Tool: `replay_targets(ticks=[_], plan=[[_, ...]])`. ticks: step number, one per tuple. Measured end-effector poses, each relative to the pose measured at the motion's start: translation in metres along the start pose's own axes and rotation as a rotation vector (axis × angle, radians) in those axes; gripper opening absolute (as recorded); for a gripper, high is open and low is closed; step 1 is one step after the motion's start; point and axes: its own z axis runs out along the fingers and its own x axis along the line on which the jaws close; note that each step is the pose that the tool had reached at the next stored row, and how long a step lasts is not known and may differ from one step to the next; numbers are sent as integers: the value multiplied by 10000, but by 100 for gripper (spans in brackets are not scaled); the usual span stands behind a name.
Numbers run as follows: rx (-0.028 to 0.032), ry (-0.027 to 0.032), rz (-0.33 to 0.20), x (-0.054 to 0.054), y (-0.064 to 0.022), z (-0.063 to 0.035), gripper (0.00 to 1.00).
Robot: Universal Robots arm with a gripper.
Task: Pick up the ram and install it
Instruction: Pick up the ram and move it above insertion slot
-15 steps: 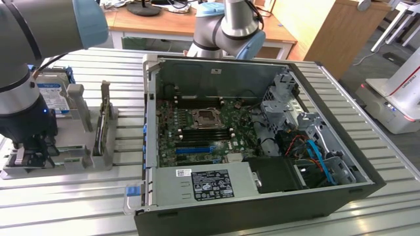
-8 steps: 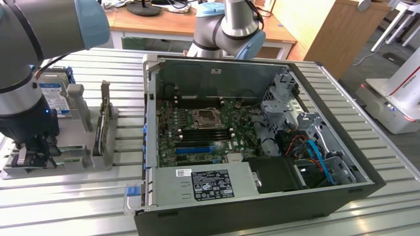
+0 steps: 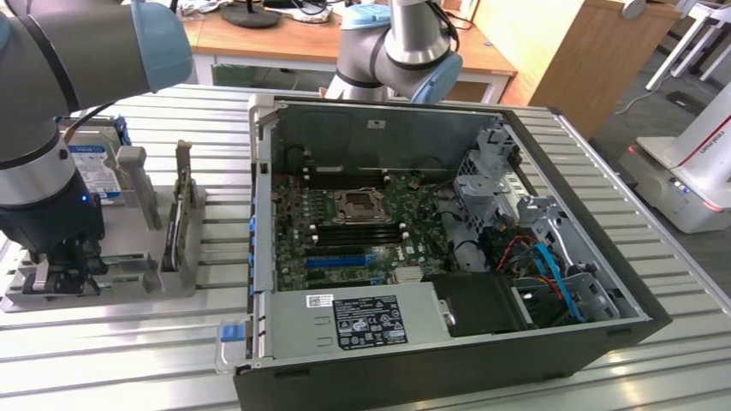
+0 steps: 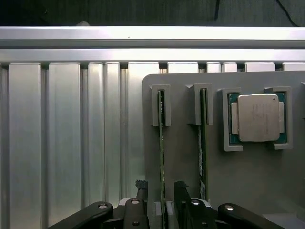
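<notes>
Fingers (image 4: 141, 194) apart astride the ram (image 4: 161, 143), arm (image 3: 40, 171) vertical above.

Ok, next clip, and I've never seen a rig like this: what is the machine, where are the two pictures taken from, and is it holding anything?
The machine is a single robot arm ending in a two-fingered gripper. One picture comes from a camera standing off the arm, the other from a camera on its wrist, looking past the fingers. On the slatted metal table sit an open computer case and a grey holder. The holder carries the ram standing on edge, a second stick beside it, a square CPU chip and a hard drive. The open fingers stand either side of the ram without gripping it, so nothing is held.
</notes>
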Motion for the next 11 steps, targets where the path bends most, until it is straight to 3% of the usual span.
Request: replay_targets(ticks=[11], plan=[[5, 2, 0, -9, -1, 4, 36]])
